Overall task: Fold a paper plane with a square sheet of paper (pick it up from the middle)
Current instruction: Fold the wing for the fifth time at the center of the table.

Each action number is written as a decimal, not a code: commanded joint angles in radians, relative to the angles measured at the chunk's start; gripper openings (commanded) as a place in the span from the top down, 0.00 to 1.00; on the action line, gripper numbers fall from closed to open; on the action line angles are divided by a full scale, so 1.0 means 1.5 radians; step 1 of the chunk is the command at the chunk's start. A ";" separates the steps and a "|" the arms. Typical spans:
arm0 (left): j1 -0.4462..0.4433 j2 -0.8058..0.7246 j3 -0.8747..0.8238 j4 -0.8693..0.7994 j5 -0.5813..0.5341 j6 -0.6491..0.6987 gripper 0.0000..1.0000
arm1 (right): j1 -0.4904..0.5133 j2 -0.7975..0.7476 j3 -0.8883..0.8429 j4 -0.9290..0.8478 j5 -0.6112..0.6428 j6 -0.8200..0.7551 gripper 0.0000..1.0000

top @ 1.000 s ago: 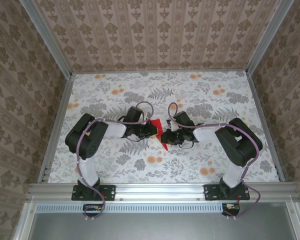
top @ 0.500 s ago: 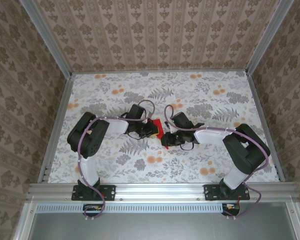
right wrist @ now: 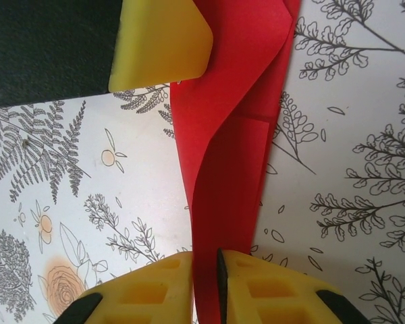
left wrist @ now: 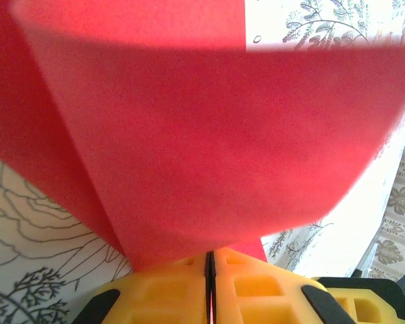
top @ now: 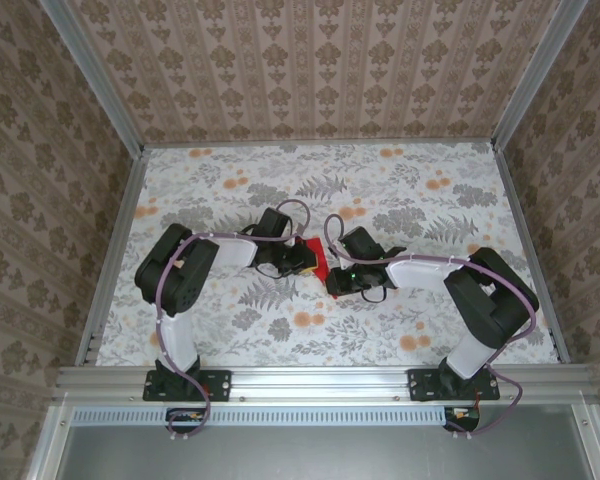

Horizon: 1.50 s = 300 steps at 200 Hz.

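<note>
Left fingers (left wrist: pixel 256 287), yellow and padded, were pressed together at 6 o'clock of their wrist view, with only a thin seam between them, pinching the red paper (left wrist: pixel 209 135). From that pinch the paper fanned out toward 12 o'clock in two overlapping layers. One slanted to 10 o'clock and a broader one curved across from 9 to 3 o'clock, so near the lens that its edges blurred. The floral counter (left wrist: pixel 40 229) showed beneath at 8 o'clock and 4 o'clock.

Seen from above, the left arm (top: pixel 175 275) reached from its base at 7 o'clock toward the middle of the counter. There the paper (top: pixel 318 262) appeared as a small red patch between the two wrists. The left wrist lay at its 9 o'clock and the right wrist at its 4 o'clock. Whether the paper was clear of the counter could not be told. The right arm (top: pixel 480 290) bent in from its base at 5 o'clock.

Right fingers (right wrist: pixel 263 290) sat at 6 o'clock of their wrist view, closing on the narrow lower end of the paper, which filled the slim gap between them. The paper ran up to 12 o'clock as a creased strip, one layer curling over another. At 11 o'clock a yellow tip of the left fingers (right wrist: pixel 162 40) overlapped its edge.
</note>
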<state>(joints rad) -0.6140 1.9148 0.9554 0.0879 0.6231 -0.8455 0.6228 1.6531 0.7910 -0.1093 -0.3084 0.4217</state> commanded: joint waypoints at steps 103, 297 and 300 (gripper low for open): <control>-0.006 -0.098 -0.075 0.142 0.036 0.021 0.76 | -0.042 0.022 -0.038 0.108 -0.095 0.082 0.97; -0.038 -0.017 -0.075 0.195 0.038 0.019 0.85 | -0.097 0.083 -0.065 0.174 -0.182 0.197 0.98; -0.037 -0.016 -0.073 0.194 0.037 0.019 0.85 | -0.097 0.084 -0.064 0.174 -0.182 0.197 0.98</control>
<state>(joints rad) -0.6617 1.8690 0.8085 0.3683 0.6701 -0.8330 0.4820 1.7477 0.7128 0.1600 -0.5735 0.7021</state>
